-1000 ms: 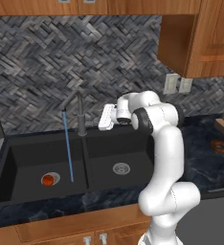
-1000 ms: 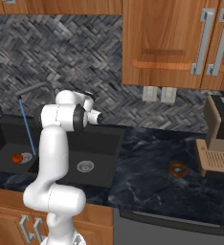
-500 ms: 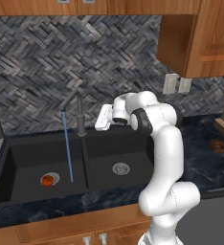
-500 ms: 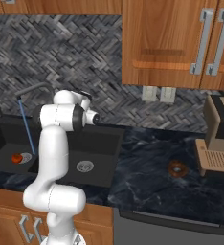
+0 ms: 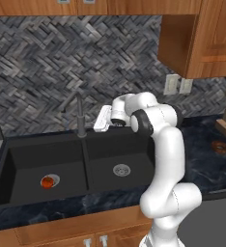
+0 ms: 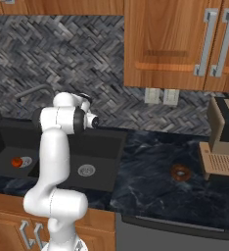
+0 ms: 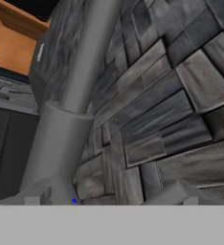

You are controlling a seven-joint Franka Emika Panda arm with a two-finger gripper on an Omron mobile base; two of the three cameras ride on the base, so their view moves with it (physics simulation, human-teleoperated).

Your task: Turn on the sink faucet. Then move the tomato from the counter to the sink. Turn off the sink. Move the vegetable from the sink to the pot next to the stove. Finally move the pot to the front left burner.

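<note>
Reaching over the sink (image 5: 18,159), the arm holds its gripper (image 5: 102,119) right beside the faucet (image 5: 79,115), just behind the black basins. It is there because the faucet has to be shut off after the wash. The fingers are spread wide and pinch nothing. That makes sense, since open fingers can push the handle without grabbing it.

From the hand view, the grey faucet post (image 7: 68,129) stands very close, against the tiled wall (image 7: 181,95). No water runs from the spout in the base views, so the water looks off now. I judge that step is done or nearly done.

The tomato (image 5: 47,181) sits low in the left basin, right by the drain (image 5: 52,180). It is small and red, and it rests well apart from the gripper. It lies there so the water could rinse it. It shows in the right base view too (image 6: 17,162).

Next, I think, the arm must go down into the left basin and pick the tomato up. The basin is deep, so the reach is long. A round tomato can roll away if the fingers close off-center.
</note>
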